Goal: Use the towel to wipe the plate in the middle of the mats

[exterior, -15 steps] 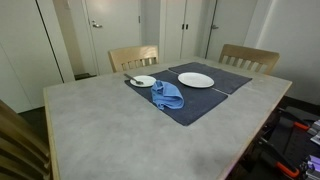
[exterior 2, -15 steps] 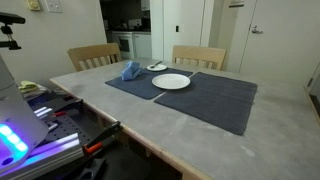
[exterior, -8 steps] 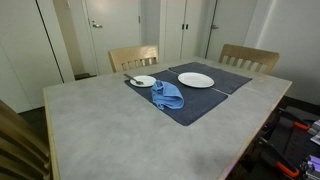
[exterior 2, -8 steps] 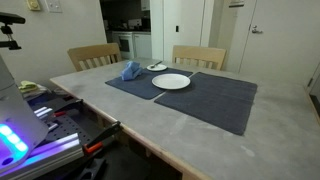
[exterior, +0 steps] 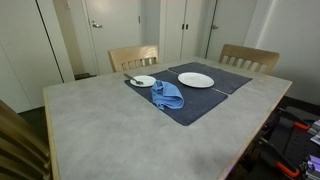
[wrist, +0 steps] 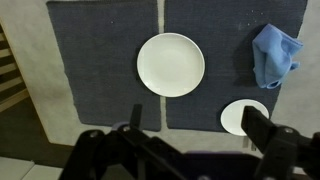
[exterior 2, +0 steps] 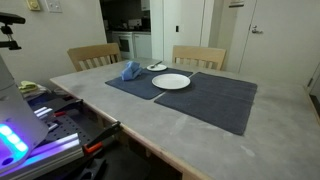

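Observation:
A large white plate (wrist: 170,64) lies across the seam where two dark grey mats (wrist: 95,50) meet; it shows in both exterior views (exterior: 196,80) (exterior 2: 171,82). A crumpled blue towel (wrist: 274,52) lies on one mat, beside the plate, seen in both exterior views (exterior: 168,95) (exterior 2: 131,71). My gripper (wrist: 200,125) shows only in the wrist view. It hangs high above the table near the mats' edge, open and empty, with its fingers (wrist: 265,130) wide apart. It touches nothing.
A small white plate (wrist: 244,117) sits near the towel, at the mat's edge (exterior: 143,81). Two wooden chairs (exterior: 133,58) (exterior: 249,57) stand at the far side of the table. The grey tabletop (exterior: 110,125) spreads around the mats. Equipment (exterior 2: 50,120) stands beside the table.

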You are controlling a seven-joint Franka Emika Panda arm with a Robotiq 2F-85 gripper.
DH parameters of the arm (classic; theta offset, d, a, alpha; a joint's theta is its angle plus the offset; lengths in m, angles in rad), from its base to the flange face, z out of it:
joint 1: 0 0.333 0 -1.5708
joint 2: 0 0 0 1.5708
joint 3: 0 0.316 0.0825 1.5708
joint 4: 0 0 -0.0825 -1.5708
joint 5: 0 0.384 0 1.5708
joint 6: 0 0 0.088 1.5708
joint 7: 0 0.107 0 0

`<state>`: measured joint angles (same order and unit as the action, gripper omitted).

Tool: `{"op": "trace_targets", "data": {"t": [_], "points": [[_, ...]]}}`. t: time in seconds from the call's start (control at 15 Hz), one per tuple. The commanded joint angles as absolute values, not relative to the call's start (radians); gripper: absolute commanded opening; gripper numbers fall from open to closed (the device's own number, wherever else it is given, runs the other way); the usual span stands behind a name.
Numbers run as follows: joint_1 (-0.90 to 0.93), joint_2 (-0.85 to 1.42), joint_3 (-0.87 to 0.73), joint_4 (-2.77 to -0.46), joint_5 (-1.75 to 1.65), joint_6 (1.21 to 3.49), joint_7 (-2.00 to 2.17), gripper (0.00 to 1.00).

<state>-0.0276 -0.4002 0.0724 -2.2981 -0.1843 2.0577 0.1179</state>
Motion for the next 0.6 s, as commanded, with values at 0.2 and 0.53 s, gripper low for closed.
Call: {"op": "trace_targets", "data": {"t": [0.2, 0.53], "points": [[0.019, -0.312, 0.102, -2.217, -0.187, 2.049, 0.124, 1.00], [0.053, -0.225, 0.102, -2.158, -0.136, 2.071, 0.114, 1.00]]}}
